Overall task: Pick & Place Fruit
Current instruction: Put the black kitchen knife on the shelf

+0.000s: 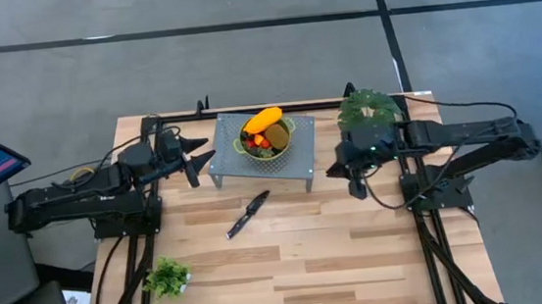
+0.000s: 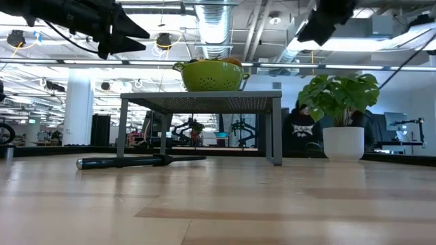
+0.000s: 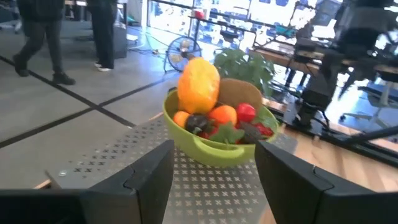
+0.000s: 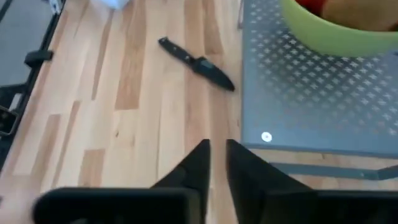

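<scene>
The fruit lies heaped in a green colander bowl [image 1: 268, 138] [image 3: 211, 146] on a grey perforated stand [image 1: 297, 164]. It is a large yellow-orange fruit [image 3: 199, 84], a brown kiwi [image 3: 240, 93], orange and red balls, dark balls and strawberries. My left gripper [image 1: 198, 159] [image 3: 214, 180] is open at the stand's left edge, level with the bowl and pointing at it. My right gripper [image 1: 347, 177] [image 4: 216, 165] is shut, hovering off the stand's right edge above the table, and holds nothing.
A black-handled knife [image 1: 248, 214] [image 4: 198, 63] lies on the wood in front of the stand. One leafy plant in a white pot [image 2: 343, 109] stands at the far right by my right arm. A small green plant [image 1: 168, 276] sits near the table's near left corner.
</scene>
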`<state>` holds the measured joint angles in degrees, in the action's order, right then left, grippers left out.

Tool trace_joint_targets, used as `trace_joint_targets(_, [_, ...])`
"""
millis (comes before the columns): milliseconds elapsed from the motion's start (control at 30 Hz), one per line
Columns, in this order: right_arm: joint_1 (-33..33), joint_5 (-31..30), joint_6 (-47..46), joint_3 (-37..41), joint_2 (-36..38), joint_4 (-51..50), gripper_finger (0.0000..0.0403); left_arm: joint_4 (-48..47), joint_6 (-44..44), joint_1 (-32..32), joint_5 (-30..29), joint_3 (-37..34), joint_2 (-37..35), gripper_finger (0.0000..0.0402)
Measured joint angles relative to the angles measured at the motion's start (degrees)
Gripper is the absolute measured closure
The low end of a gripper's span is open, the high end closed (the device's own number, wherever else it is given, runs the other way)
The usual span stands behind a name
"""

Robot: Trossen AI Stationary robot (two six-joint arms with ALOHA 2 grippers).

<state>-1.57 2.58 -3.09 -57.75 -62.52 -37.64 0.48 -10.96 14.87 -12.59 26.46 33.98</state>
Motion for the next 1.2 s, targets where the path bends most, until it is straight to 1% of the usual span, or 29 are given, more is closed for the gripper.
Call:
trace_joint_targets(100, [-0.1,-0.2,-0.4,6.5,5.9,5.5,0.0395,0.1,0.0,-1.2,0.0,0.0,1.0,0.0183])
trace_joint_targets(200, [0.0,-0.3,-0.1,12.5,12.6,10.2,0.0392,0.2,0.0,-2.2,0.0,0.0,2.5,0.0183])
trace_joint_targets(267, [0.0,-2.6,-0.1,15.9,16.8,12.3,0.0388,0.5,0.0,-2.9,0.0,0.0,3.4,0.0183])
trace_joint_targets(367, [-0.1,-7.6,-0.1,19.9,22.6,12.5,0.0393,0.6,0.0,-4.0,0.0,0.0,4.9,0.0183])
trace_joint_targets(467, [-0.1,-8.6,0.1,22.8,27.0,12.8,0.0401,0.9,0.0,-5.9,0.2,0.0,6.1,0.0183])
trace_joint_targets(600, [0.0,-11.2,0.9,24.3,31.7,12.7,0.0399,0.7,-1.7,-10.3,0.5,0.0,8.1,0.0183])
trace_joint_targets(700, [-0.1,-12.2,4.4,24.8,35.9,12.4,0.0401,0.9,-2.2,-14.5,-0.3,0.0,9.7,0.0183])
trace_joint_targets(867, [-0.5,-12.2,7.8,25.5,42.3,10.9,0.0398,0.9,-6.1,-22.1,-5.6,1.4,13.3,0.0183])
trace_joint_targets(1000, [-2.2,-13.2,8.2,25.5,46.4,9.2,0.0401,0.9,-9.2,-27.7,-10.1,3.1,18.4,0.0183])
trace_joint_targets(1100, [-3.6,-13.3,8.2,25.5,48.7,8.4,0.0401,0.9,-11.7,-31.0,-12.7,4.3,22.9,0.0183])
trace_joint_targets(1200, [-4.7,-13.3,8.2,25.5,50.2,8.0,0.0399,0.7,-13.7,-33.1,-14.1,5.2,27.1,0.0183])
